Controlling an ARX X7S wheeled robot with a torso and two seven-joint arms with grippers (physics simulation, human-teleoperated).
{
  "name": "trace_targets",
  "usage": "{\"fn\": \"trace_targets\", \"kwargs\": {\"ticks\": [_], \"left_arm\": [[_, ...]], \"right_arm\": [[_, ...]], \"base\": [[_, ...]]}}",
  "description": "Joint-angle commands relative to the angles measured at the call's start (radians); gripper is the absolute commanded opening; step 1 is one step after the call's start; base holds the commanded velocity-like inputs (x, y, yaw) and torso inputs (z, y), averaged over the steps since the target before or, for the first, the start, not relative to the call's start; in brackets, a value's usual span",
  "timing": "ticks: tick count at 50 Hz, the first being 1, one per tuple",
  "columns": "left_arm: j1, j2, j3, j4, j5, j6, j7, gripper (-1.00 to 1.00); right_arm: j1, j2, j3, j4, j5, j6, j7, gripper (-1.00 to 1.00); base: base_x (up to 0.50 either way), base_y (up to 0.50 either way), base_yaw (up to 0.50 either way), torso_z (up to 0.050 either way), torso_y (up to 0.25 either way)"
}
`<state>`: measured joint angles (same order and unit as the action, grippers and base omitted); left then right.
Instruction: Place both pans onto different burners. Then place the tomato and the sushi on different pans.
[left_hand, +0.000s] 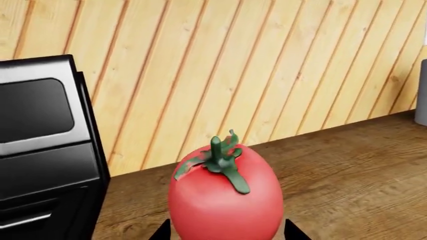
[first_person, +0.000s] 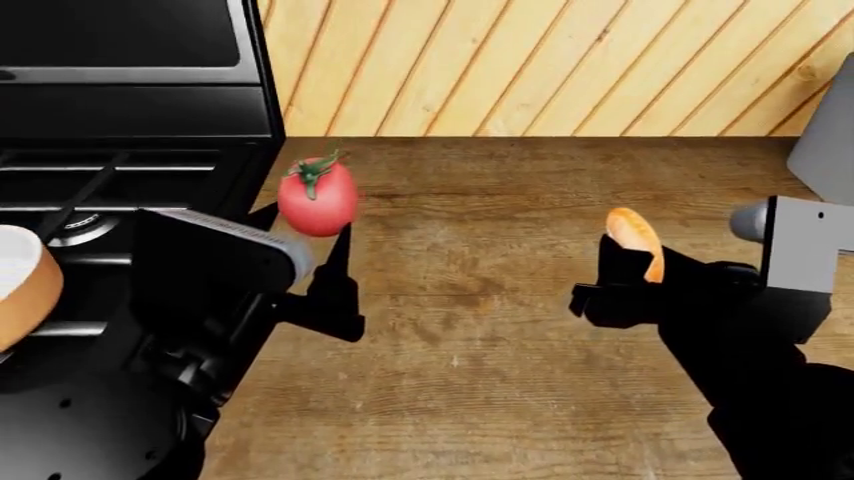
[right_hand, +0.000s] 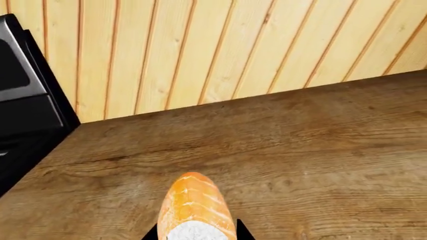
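Now left gripper (first_person: 304, 238) gripping tomato (first_person: 318, 198)

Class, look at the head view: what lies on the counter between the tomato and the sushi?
Nothing: in the head view only bare wooden counter separates the tomato in the left gripper from the sushi in the right gripper.

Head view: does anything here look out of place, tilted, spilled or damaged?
Nothing stands out. The small round red tomato sits between the left end effector fingers, and the orange salmon sushi piece in the right end effector. The orange-tan saucepan rests on the black stove. No spill or damage shows.
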<state>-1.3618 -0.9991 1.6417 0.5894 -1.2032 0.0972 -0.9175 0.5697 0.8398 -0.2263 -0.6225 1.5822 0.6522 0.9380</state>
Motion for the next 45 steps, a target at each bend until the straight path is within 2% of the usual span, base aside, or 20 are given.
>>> {"fn": "trace_targets", "kwargs": {"ticks": [1,15,24,45], "left_arm": [[-0.003,-0.016,-0.007,0.022,0.012,0.007,-0.017,-1.0],[-0.029,-0.061,-0.02,0.052,-0.004,-0.015,-0.031,-1.0],[-0.088,-0.096,-0.051,0.075,-0.034,-0.044,-0.036,-1.0],[-0.1,-0.122,-0.056,0.095,-0.047,-0.078,-0.054,-1.0]], "right_arm": [[-0.006,0.002,0.013,-0.004,-0.011,-0.007,-0.001,-1.0],[0.006,0.002,0.01,-0.015,-0.007,-0.004,0.007,-1.0],[0.015,0.008,0.029,-0.025,0.0,-0.018,0.014,-1.0],[0.03,0.018,0.031,-0.045,-0.003,-0.014,0.017,-1.0]], "base": [[-0.5,0.19,0.0,0.0,0.0],[-0.49,0.23,0.0,0.0,0.0],[0.0,0.0,0.0,0.0,0.0],[0.0,0.5,0.0,0.0,0.0]]}}
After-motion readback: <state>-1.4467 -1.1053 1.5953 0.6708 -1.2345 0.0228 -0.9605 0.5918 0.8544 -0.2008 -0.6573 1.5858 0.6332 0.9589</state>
